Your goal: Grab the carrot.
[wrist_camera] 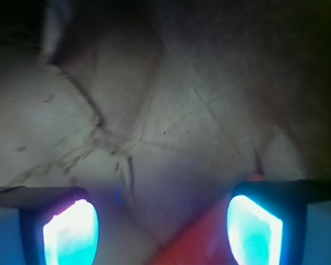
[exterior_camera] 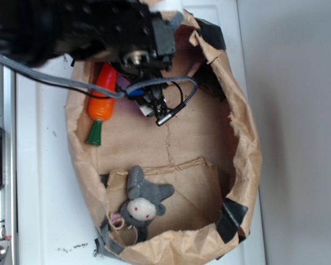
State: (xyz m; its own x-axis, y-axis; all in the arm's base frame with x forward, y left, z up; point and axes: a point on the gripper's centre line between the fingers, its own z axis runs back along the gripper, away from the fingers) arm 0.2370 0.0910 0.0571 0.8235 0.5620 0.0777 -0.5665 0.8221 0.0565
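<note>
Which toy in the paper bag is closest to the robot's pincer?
The smooth orange plastic carrot with the dark-green stem. It lies right beside the pincer at the bag's top, while the small grey plush animal sits far away at the bottom.

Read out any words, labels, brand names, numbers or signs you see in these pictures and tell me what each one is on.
None: no readable text in either view.
The carrot, the grey plush animal and the brown paper bag carry no print.
The black tape on the bag shows no lettering.
The arm and end effector are blurred; any marking there is unreadable.
The wrist view shows only creased paper, the carrot and the glowing fingertips.
</note>
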